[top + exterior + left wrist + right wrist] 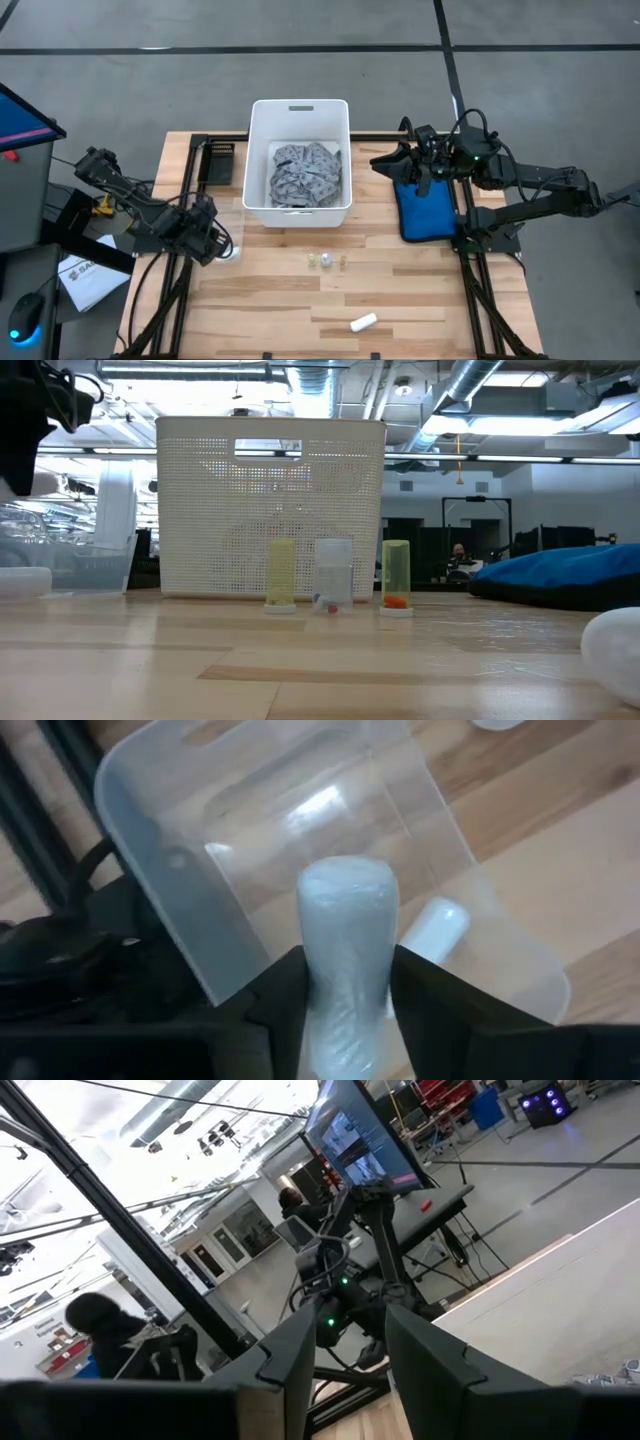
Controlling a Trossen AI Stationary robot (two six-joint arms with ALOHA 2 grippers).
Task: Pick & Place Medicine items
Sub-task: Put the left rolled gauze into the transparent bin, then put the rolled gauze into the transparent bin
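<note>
Wooden table [400, 290]; bright, perhaps industrial, room beyond.

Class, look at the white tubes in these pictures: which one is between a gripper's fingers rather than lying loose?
The white tube between the left gripper fingers, over the clear tray. Another tube lies in that tray; a third lies alone on the table's near edge.

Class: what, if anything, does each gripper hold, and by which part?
The left gripper holds a white tube by one end, over a clear tray. The right gripper holds nothing.
</note>
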